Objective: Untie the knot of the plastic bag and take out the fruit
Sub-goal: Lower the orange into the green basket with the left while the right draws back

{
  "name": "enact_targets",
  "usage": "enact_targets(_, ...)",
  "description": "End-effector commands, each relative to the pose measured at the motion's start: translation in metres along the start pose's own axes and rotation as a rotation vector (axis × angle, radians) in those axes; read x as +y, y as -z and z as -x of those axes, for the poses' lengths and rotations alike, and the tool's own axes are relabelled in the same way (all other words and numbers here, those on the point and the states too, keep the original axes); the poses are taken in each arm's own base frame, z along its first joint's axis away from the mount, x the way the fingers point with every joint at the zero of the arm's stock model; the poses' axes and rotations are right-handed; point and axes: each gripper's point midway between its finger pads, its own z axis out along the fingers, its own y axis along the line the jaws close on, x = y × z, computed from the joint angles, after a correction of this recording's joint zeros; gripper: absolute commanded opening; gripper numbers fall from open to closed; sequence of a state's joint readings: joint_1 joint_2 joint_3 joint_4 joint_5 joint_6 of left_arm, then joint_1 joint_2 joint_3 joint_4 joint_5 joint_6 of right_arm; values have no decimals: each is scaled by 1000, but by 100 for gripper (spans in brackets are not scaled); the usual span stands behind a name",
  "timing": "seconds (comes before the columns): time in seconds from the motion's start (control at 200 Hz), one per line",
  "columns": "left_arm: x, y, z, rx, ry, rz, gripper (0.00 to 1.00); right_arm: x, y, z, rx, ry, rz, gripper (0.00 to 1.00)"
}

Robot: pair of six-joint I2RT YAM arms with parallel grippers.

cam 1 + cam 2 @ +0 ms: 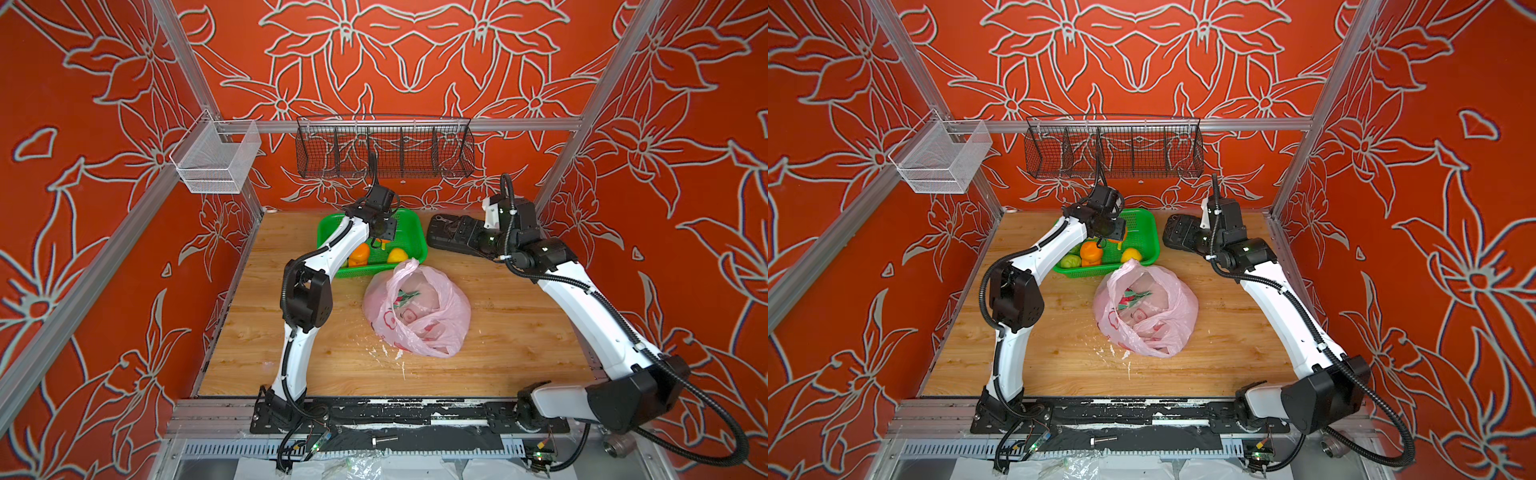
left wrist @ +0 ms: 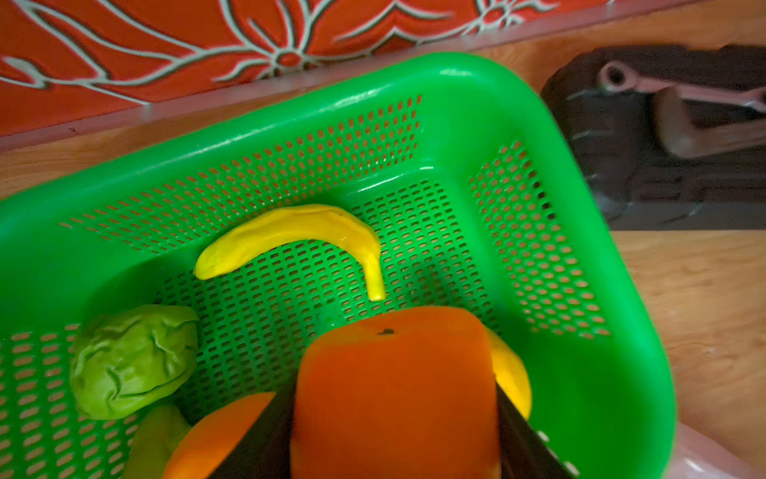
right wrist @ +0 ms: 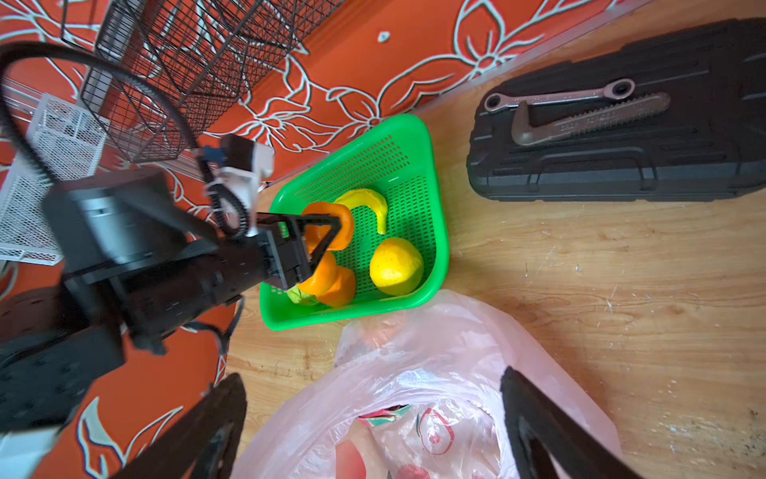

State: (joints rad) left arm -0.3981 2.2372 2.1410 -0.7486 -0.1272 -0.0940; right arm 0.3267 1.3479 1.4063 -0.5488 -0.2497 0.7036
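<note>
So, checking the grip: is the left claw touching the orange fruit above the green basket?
Touching. The left wrist view shows the left claw with its jaws pressed against both sides of the orange fruit.

basket (image 1: pixel 417 243) behind plastic bag (image 1: pixel 432 316), toolbox (image 1: pixel 451 237) right of basket

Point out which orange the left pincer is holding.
The orange clamped in the left pincer, held over the green basket; the other oranges lie inside.
</note>
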Motion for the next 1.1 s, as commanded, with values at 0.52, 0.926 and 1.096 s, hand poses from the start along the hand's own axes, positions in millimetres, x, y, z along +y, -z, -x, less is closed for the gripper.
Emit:
enact_targets(0.52,24,-74,-37,175,-140,94,45,0,-9,7,4,-30,-33,97)
enact_targets(0.926,10,-52,-26,128,-53,-10,77,9,-21,9,-2,-44,-32,97)
enact_targets(1.096,4,-21,-3,57,-4,-56,79,12,-18,8,-14,-12,-31,97)
